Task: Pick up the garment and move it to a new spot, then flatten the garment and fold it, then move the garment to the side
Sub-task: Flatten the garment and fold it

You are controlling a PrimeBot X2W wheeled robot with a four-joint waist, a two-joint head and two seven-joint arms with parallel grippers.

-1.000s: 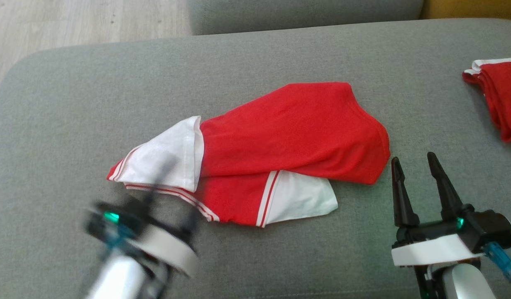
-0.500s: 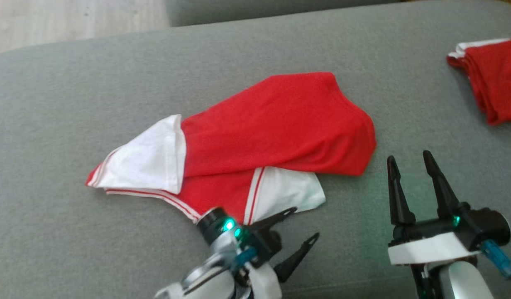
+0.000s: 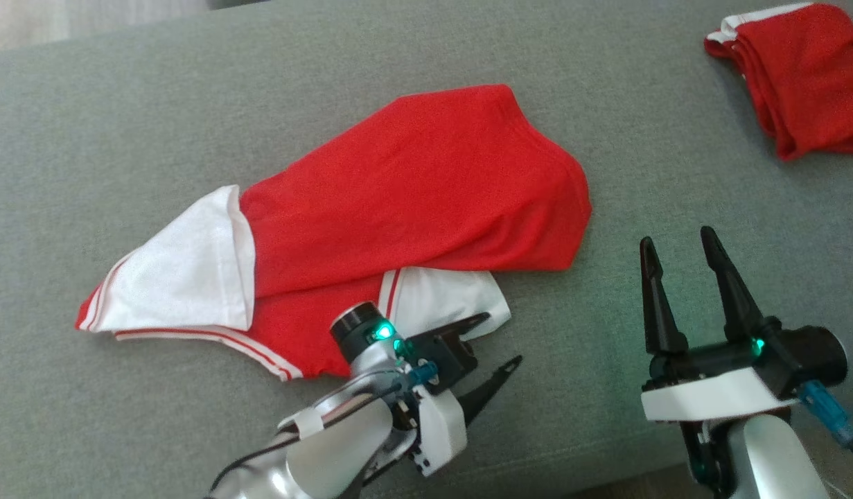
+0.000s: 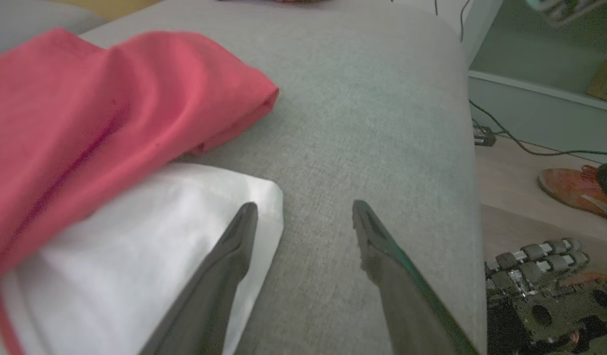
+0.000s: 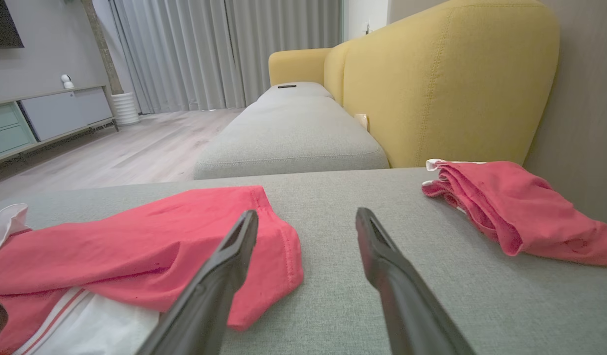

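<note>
1. Red knit garment with white, red-striped sleeves lies in the middle of the grey fabric sofa cushion, reaching toward the cushion's near edge. It is not flat: the red body is lapped over itself, and one white sleeve pokes out from under it on the near side.
2. My left gripper sits low at that sleeve's corner with its jaws spread apart and nothing between them. In the left wrist view, one finger lies over the white cloth and the other over bare cushion.
3. My right gripper hovers just beside the garment's right-hand end. Its fingers are parted and empty, and they point toward the cushion's far edge.
4. A second red bundle of cloth with a white trim rests well apart, at the cushion's far right corner.
5. I judge the task to be early. I cannot tell whether the garment has already been carried to its new spot. Flattening is not done, so folding and the final move to the side are also left.
6. I judge the step in hand to be closing on the sleeve corner so I can pull the cloth out flat.
</note>
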